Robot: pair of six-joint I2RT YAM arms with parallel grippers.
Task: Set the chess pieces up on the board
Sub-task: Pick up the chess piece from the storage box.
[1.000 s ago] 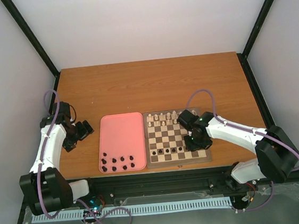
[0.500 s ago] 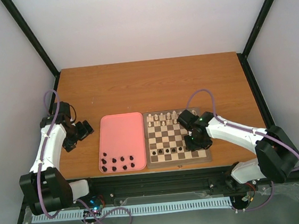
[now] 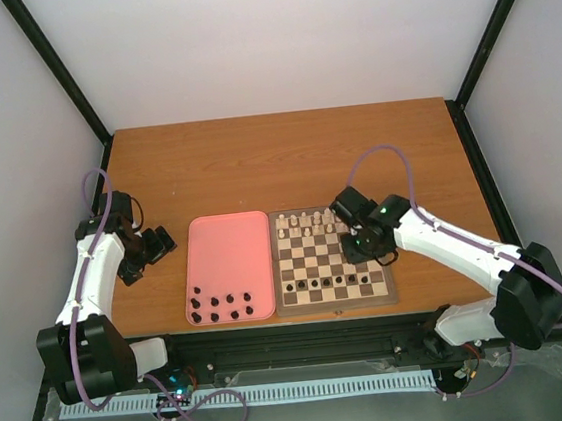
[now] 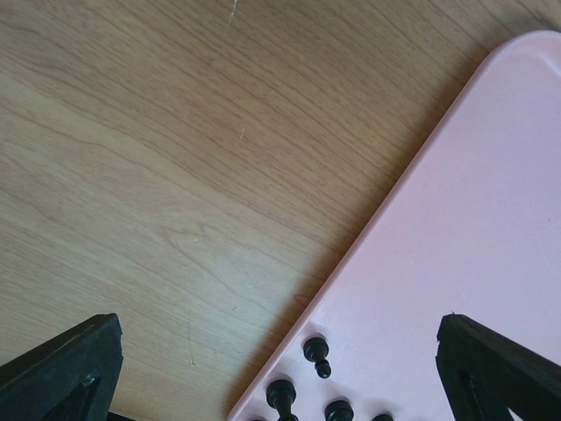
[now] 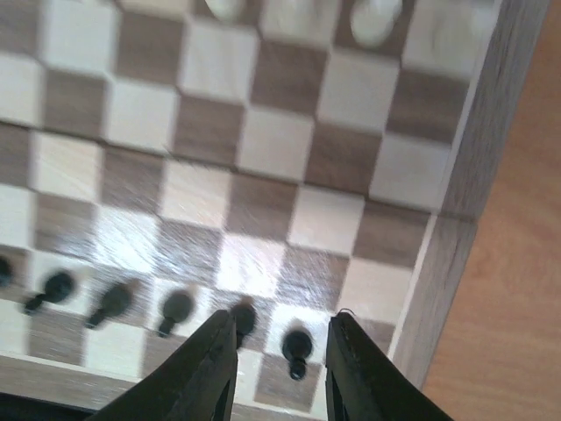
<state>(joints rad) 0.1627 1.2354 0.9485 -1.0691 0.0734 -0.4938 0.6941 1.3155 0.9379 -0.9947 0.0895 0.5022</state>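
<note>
We find the left gripper (image 3: 143,255) left of the tray (image 3: 229,238), jaws wide apart. Loose dark pieces (image 3: 221,307) sit at the tray's near end. On the board (image 3: 337,306), cream pieces (image 3: 303,225) hold the far rows and a dark row (image 3: 329,283) the near edge. The right gripper (image 5: 280,326) hovers over the near right corner, jaws apart (one dark piece (image 5: 296,344) stands below, between them).

Wood counter (image 3: 286,160) w/ pink tray (image 3: 229,246) front-left & checkered chessboard (image 3: 312,258) just beside it on its right, both flat, near front edge
</note>
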